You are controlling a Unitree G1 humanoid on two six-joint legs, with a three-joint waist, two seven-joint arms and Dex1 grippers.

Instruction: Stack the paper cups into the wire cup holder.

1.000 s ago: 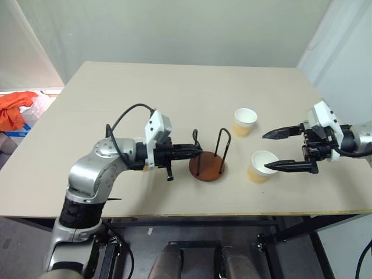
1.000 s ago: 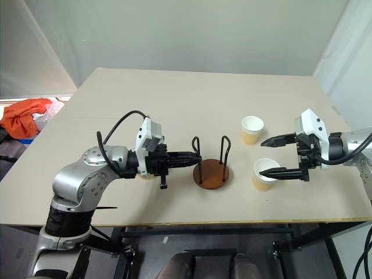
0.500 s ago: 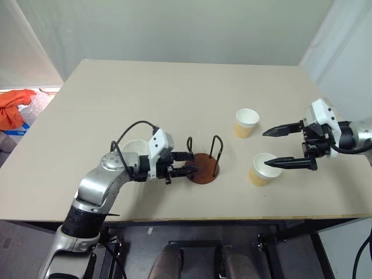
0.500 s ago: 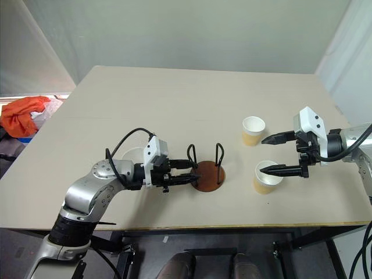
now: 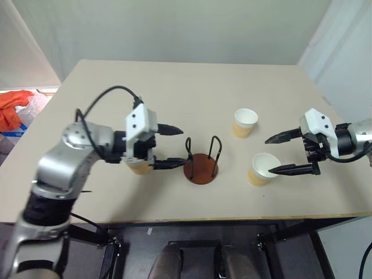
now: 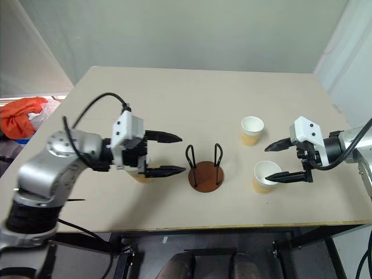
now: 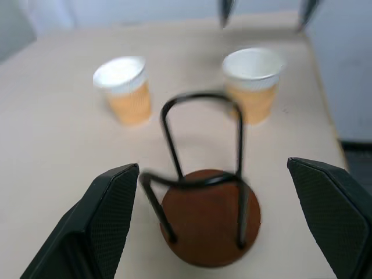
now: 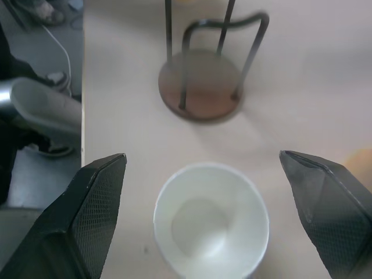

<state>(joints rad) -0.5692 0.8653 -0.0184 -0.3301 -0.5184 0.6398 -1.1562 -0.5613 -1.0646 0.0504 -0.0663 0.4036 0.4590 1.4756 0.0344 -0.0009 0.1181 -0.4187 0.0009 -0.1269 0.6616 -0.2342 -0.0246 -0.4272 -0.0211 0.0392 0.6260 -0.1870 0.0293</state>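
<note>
A: Where is the holder [image 6: 204,174] found?

B: Upright near the table's [image 6: 192,104] front edge, empty. One cup [image 6: 252,130] and a second cup [image 6: 265,176] are seen to its right, a third cup [image 5: 138,167] to its left.

A: And the grippers?

B: The left gripper [image 6: 170,154] is spread wide beside the third cup, nothing held. The right gripper [image 6: 278,162] is spread above the second cup.

The left gripper [image 5: 168,146] hovers over the table's left half, fingers spread wide, pointing rightward. The right gripper [image 5: 280,154], fingers equally wide apart, hovers near the right edge, pointing leftward.
</note>
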